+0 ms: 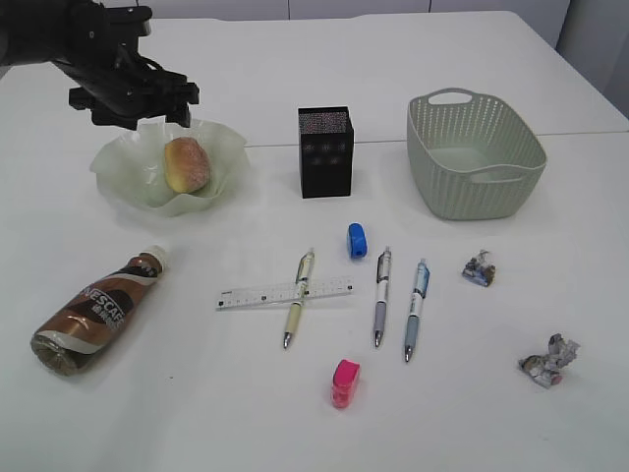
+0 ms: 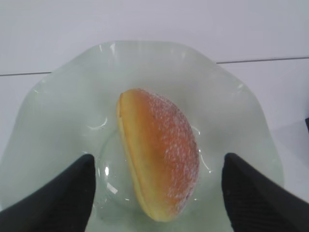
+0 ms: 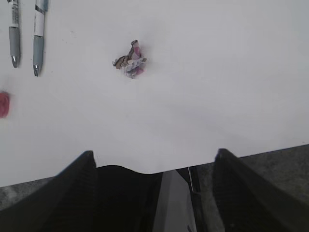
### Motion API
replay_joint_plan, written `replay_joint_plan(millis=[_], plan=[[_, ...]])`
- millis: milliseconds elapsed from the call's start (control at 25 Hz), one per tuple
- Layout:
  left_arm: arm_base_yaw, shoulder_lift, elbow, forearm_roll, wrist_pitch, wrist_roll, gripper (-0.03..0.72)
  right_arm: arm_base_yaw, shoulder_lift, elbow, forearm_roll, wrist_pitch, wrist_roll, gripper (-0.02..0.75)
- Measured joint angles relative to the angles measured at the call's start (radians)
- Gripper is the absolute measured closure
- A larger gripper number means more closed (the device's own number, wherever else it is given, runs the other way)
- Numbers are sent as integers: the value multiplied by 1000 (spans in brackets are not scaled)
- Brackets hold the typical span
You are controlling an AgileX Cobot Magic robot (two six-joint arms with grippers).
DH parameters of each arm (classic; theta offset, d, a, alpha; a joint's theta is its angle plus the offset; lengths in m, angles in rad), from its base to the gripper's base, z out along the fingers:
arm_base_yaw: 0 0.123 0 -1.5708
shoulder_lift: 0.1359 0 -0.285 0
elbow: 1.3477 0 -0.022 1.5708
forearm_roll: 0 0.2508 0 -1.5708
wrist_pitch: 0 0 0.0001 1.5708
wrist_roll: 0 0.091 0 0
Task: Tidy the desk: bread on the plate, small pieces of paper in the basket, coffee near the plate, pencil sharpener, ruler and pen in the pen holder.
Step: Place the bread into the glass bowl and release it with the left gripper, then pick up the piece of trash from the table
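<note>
We see the bread [image 1: 187, 164] lying in the green plate [image 1: 123, 177] at the upper left of the exterior frame, with the left gripper [image 1: 133, 103] just above the plate's far rim, its fingers [image 2: 53, 198] spread apart on either side of the bun and gripping nothing. In the right wrist view the right gripper [image 3: 152, 193] hangs at the near edge of the white surface [image 1: 472, 413], fingers [image 3: 251, 193] wide apart and empty. The coffee [image 1: 96, 310] lies on its side at lower left. The pen holder [image 1: 325, 152] stands at top centre, the basket [image 1: 476, 154] to its right. One of the three pens [image 1: 299, 298] crosses the ruler [image 1: 285, 293]; a blue sharpener [image 1: 358, 240] and a pink sharpener [image 1: 345, 383] lie nearby. Two paper balls [image 1: 480, 268] sit at the right, the nearer paper ball [image 1: 549, 360] lower.
</note>
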Motion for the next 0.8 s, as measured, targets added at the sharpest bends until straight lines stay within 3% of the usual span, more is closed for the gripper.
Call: replay_joint_plan(millis=[280,600,800], plan=[[0,0,-187,-12,300,13,99,0,0,0,-12,0,2,164],[-6,0,-357,-216,669,160,101,0,0,0,-14,0,2,164],[-41,-8,-374,-262,709,207,111,0,0,0,-15,2,2,164]])
